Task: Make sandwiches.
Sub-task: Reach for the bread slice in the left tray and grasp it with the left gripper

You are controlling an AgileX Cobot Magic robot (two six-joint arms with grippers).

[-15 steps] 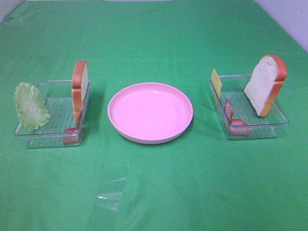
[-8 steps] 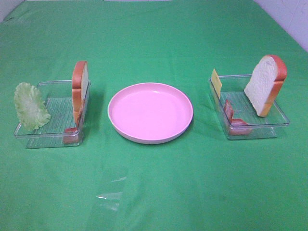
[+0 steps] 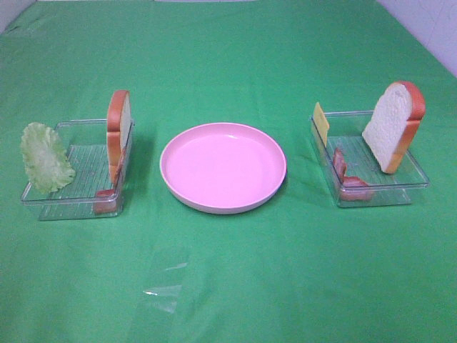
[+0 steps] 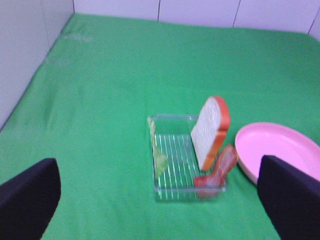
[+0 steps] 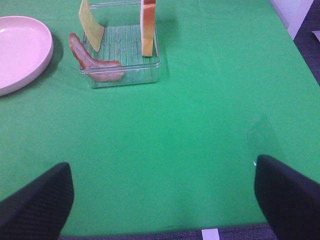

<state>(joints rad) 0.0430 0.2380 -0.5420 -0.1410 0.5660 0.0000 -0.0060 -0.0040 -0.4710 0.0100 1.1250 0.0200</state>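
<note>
In the left clear ribbed plastic tray [image 3: 68, 209] stand a white toy bread slice with orange-brown crust [image 3: 118, 132], a crinkled pale green lettuce leaf [image 3: 45, 158] and a reddish-brown bacon strip [image 3: 106, 202]; the right tray [image 3: 413, 180] holds another bread slice [image 3: 391, 127], a thin yellow cheese slice [image 3: 321, 123] and bacon [image 3: 350, 187]. A round pink plate [image 3: 223, 168] lies between on the green desk [image 3: 228, 286]. Left claw [image 4: 157, 165] and right claw [image 5: 162, 167] gape wide, empty, well apart from the trays.

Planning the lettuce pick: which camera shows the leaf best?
Exterior high: the lettuce leaf shows its whole broad face there. The left wrist view catches it only edge-on and blurred; the right wrist view misses it.
</note>
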